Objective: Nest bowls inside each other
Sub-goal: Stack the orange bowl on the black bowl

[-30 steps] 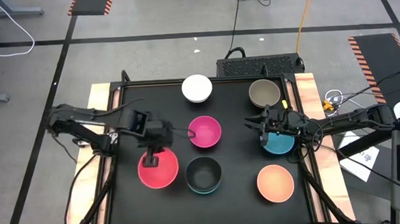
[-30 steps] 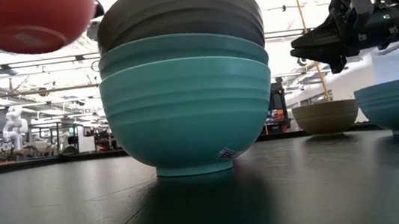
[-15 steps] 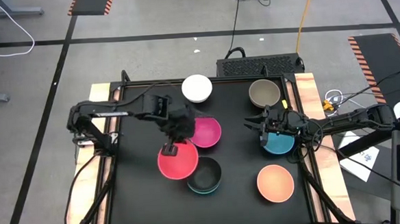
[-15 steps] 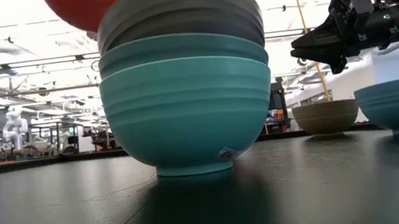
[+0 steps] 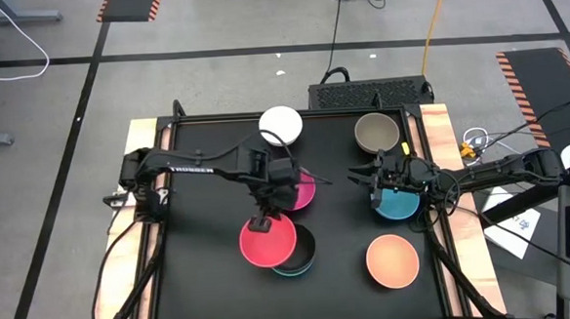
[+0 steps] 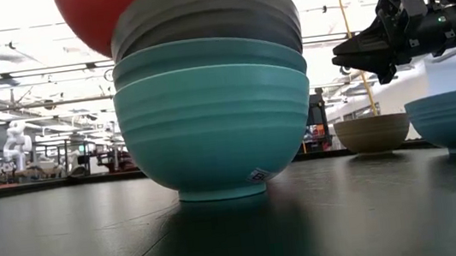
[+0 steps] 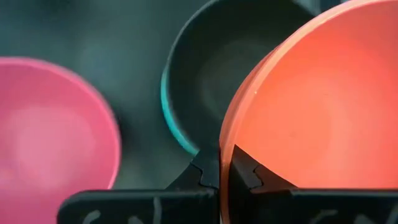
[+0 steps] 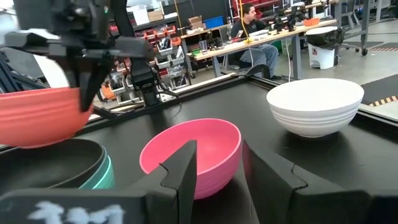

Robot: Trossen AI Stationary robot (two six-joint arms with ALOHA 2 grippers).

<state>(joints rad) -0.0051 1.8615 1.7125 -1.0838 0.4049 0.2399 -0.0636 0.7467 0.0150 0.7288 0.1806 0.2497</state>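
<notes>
I have the left end effector (image 5: pixel 260 222) clamped on the rim of the red bowl (image 5: pixel 268 242), holding it in the air so that it overlaps the far-left edge of the stack in the middle of the worktop (image 5: pixel 184 282); that stack is a black bowl (image 5: pixel 303 244) sitting inside turquoise ones (image 6: pixel 215 125) (the low view shows two turquoise rims under the dark one); from the left wrist I see the fingers (image 7: pixel 211 171) pinched on the red rim, one inside and one outside, with the black bowl's hollow just beyond; the magenta bowl (image 5: pixel 304 188) sits just behind the stack, partly under the left arm; the white bowl (image 5: pixel 280 126) stands at the far edge, the grey-brown bowl (image 5: pixel 375 132) to its right; my right end effector (image 5: pixel 377 179) hangs with its fingers spread apart, empty, above the left rim of the blue bowl (image 5: pixel 398 203); the peach-orange bowl (image 5: pixel 392 260) lies near the front right, apart from the others.
</notes>
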